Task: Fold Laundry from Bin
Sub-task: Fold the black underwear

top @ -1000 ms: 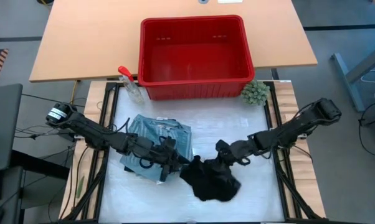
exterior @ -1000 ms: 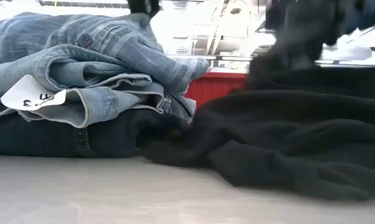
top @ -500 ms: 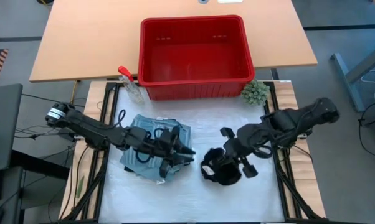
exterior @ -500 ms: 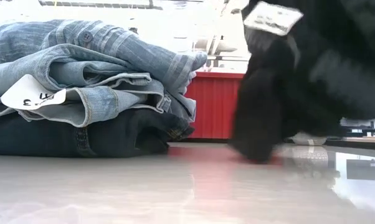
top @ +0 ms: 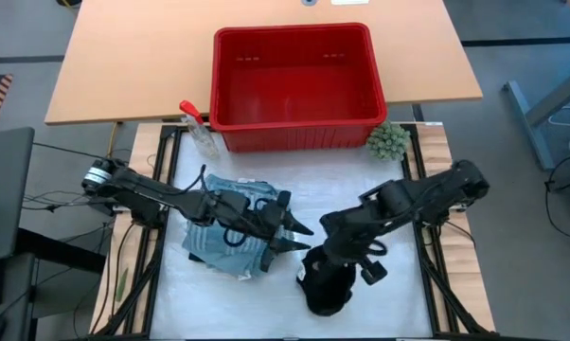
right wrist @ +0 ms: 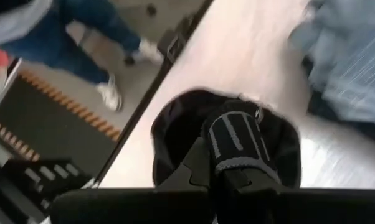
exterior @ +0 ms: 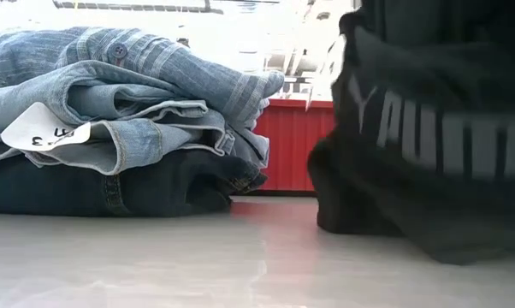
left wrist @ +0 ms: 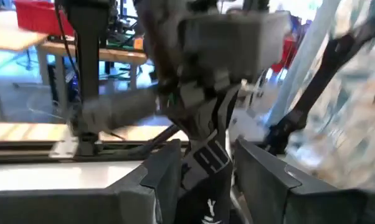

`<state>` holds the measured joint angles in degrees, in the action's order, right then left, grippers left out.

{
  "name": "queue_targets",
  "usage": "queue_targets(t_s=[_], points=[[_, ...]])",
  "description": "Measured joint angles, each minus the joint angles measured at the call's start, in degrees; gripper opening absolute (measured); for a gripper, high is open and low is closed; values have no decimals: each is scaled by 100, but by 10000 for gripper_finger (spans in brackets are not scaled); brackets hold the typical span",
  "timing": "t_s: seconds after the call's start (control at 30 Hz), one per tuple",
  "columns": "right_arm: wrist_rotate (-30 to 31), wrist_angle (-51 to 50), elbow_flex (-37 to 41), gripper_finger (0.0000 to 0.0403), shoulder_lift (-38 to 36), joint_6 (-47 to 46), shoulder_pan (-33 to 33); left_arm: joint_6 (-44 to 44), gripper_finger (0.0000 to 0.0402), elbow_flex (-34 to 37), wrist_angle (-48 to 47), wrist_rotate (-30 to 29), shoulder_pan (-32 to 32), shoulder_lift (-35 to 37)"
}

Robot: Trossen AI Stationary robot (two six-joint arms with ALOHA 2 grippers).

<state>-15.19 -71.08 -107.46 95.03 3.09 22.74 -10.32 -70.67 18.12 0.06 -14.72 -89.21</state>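
**White bench, black piece in right jaws**

High view: white bench (top: pixel 355 188) in front, tan table behind it carrying the empty red bin (top: pixel 297 87). Spray bottle (top: pixel 199 129) stands at the bin's near-left corner, green fuzzy ball (top: pixel 387 140) at its near-right corner. Folded stack (top: pixel 236 220) of denim, striped shirt and navy piece lies left of centre. My left jaws (top: pixel 299 239) hang spread open at the stack's right edge, gripping nothing, pointing at the black piece. My right jaws (top: pixel 334 258) are closed on the bunched small black piece (top: pixel 325 288), just right of the stack.

Low view: stack sits on the bench, striped shirt (exterior: pixel 163 60) on top, jeans (exterior: pixel 112 120) with a white tag under it, navy piece (exterior: pixel 95 184) at the bottom. Black piece hangs at right with white lettering, lower edge at or near the bench; contact unclear. Bin wall shows red behind.

Left wrist view: both fingers (left wrist: pixel 162 177) wide apart, black fabric between and beyond them, not pinched.

Right wrist view: fingers clamped on black fabric (right wrist: pixel 231 140); stack off to one side; a person's legs on the floor beyond.
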Motion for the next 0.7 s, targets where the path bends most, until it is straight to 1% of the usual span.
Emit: queue_targets(t_s=[0.1,0.17,0.23,0.33,0.47,0.57,0.7], points=[[-139,-312,-200,20,281,2,0,442,155,-261,-792,-80,6,14],[-206,-494,-349,20,443,-4,2,429,169,-358,-1282,32,112,9],[-218,-586,-500,20,570,-6,2,222,181,-369,-1542,301,283,9],[-220,-629,-771,20,758,-149,-2,-32,194,-231,-1675,772,526,9],[-217,-629,-1062,20,922,-366,-47,-67,197,-151,-1841,1242,719,-18],[-185,-563,-1132,20,935,-668,-84,21,197,-147,-1858,1610,787,-257],[-134,-477,-1138,20,932,-1017,-118,278,197,-140,-1625,1821,784,-803]])
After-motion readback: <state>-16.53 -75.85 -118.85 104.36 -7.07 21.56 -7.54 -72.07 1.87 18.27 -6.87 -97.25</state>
